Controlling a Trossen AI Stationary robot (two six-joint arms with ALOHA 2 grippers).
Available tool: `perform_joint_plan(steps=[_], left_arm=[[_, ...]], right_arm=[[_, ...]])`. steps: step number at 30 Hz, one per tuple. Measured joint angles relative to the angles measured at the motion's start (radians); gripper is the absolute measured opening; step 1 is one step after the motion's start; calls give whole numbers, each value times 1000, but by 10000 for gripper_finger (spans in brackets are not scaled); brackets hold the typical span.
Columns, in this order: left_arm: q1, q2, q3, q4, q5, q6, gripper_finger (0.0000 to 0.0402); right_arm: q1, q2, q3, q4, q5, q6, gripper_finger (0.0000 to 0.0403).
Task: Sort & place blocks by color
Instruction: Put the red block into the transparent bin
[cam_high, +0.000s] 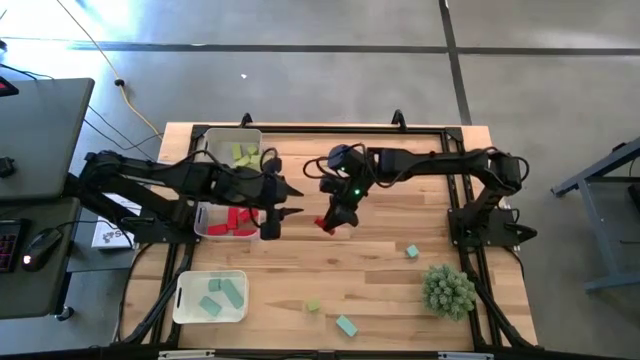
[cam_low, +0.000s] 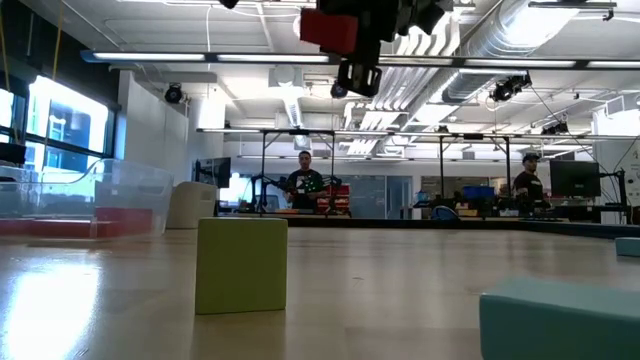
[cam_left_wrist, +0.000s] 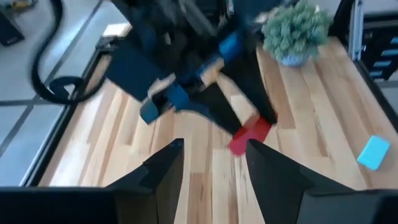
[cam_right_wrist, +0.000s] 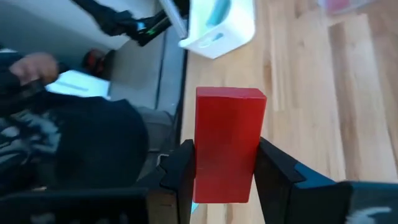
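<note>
Your table (cam_high: 400, 290) carries three clear bins along its left side. The far bin (cam_high: 222, 140) holds yellow-green blocks (cam_high: 245, 154). The middle bin (cam_high: 205, 228) holds red blocks (cam_high: 236, 218). The near bin (cam_high: 190, 300) holds teal blocks (cam_high: 222, 296). A spiky green plant ball (cam_high: 448, 290) sits near the right front corner, well apart from both grippers.

Loose blocks lie on the open wood: one small teal block (cam_high: 412, 252) near the plant ball, one yellow-green cube (cam_high: 313, 306) and one teal bar (cam_high: 346, 325) toward the front edge. In the low view the yellow-green cube stands upright on the table, with the teal bar just in front of the camera. People show in the room beyond the table.

Your left gripper (cam_high: 285, 202) hovers just beside the middle bin, over its right edge. Its fingers (cam_left_wrist: 165, 168) are spread apart with nothing between them.

Your right gripper (cam_high: 335, 222) hangs above the table centre, facing the left gripper and apart from it. It pinches a red block (cam_right_wrist: 227, 140) between both fingers (cam_right_wrist: 273, 171). The red block is lifted clear of the table, as the low view shows.
</note>
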Motion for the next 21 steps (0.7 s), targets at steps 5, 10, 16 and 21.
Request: perform_joint_plan(steps=[5,10,16,21], left_arm=[[0,19,0,10,1,-2,158],[0,47,-2,22,56,-2,157],[-15,83,0,100,89,26,157],[-23,98,1,132,96,34,157]], right_arm=[[-34,0,0,17,-114,-34,109],[-58,0,0,54,-230,-65,109],[-65,0,0,88,-260,-57,109],[-65,0,0,98,-260,-53,109]])
